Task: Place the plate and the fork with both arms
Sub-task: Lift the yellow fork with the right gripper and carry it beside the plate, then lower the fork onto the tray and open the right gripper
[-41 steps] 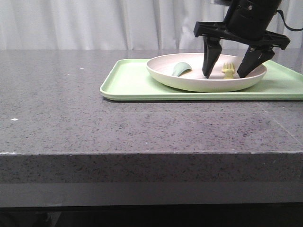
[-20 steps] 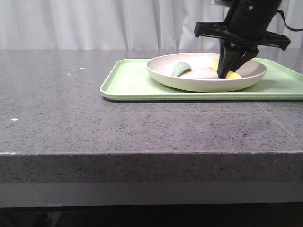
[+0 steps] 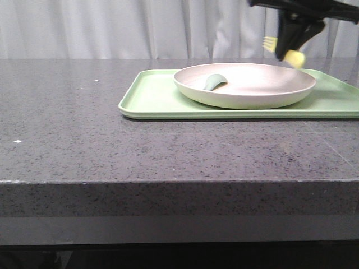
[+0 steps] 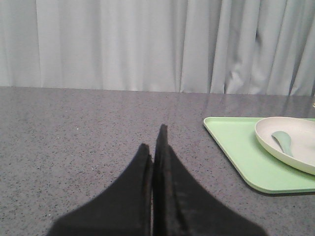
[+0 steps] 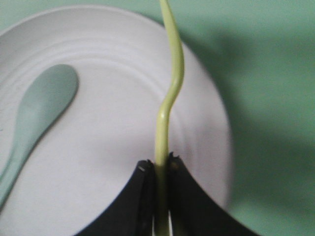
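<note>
The pale pinkish-white plate [image 3: 247,84] rests on a light green tray [image 3: 151,95] at the right of the table; it also shows in the left wrist view as the plate [image 4: 295,155] and under the right wrist as the plate [image 5: 113,123]. My right gripper [image 3: 291,47] is shut on the pale yellow fork [image 3: 283,50] and holds it in the air above the plate's right side. Seen from the right wrist, the fork [image 5: 170,83] sticks out from between the closed jaws of the right gripper [image 5: 160,164]. My left gripper [image 4: 153,142] is shut and empty, over bare table left of the tray.
A grey-green spoon [image 3: 213,82] lies in the plate's left part, seen too as the spoon [image 5: 34,113] and the spoon [image 4: 283,141]. The dark speckled table [image 3: 112,145] runs to a front edge. White curtains [image 3: 112,28] hang behind.
My right gripper closed on the fork in the plate, then rose with it, so the fork now hangs above the plate. The left arm stays out of the front view.
</note>
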Robot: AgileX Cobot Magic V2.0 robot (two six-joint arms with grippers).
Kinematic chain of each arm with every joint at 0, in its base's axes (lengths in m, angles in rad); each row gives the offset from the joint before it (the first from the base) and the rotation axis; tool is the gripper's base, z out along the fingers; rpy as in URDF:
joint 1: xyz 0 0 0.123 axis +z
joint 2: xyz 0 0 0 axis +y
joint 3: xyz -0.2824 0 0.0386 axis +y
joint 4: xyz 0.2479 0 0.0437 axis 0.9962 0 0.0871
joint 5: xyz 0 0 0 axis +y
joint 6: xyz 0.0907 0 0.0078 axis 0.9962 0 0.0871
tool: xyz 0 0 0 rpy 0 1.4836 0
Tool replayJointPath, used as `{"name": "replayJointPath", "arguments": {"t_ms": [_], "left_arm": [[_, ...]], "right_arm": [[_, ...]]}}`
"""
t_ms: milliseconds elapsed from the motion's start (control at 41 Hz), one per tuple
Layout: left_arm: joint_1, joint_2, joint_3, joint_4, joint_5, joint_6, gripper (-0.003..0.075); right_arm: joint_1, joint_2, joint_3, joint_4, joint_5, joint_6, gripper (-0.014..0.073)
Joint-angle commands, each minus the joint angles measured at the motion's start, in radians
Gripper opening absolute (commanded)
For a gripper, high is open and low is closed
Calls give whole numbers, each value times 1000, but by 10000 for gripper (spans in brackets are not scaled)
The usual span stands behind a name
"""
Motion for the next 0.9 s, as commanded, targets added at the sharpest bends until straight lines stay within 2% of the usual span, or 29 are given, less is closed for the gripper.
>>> {"name": "replayJointPath", "arguments": {"t_ms": [0, 146, 585, 659, 878], "left_arm": [[1, 15, -24, -3, -74, -13, -18], [1, 15, -24, -3, -74, -13, -18], [1, 15, -24, -3, -74, -13, -18], [1, 15, -24, -3, -74, -13, -18], [1, 15, -24, -3, -74, -13, -18]], "right_arm": [[-54, -64, -36, -36, -1, -4, -60], [-90, -35, -36, -68, 35, -26, -60], [-101, 49, -36, -117, 58, -31, -49], [-108, 49, -36, -117, 59, -31, -12], [-121, 49, -36, -117, 71, -32, 178]]}}
